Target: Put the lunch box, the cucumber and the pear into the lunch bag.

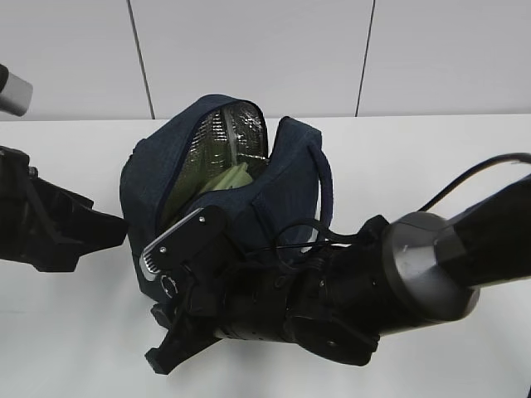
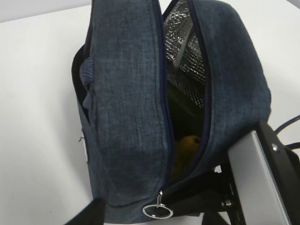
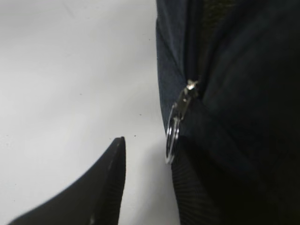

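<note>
The navy lunch bag stands mid-table with its zipper open and the foil lining showing. The pale green lunch box lid shows inside it. In the left wrist view the yellow pear lies in the bag, with a dark green shape above it that looks like the cucumber. My right gripper is partly closed at the bag's front left corner. The metal ring pull hangs against its right finger. My left gripper is open and empty, just left of the bag.
The ring pull also shows in the left wrist view. The right arm crosses in front of the bag. The white table runs back to a panelled wall.
</note>
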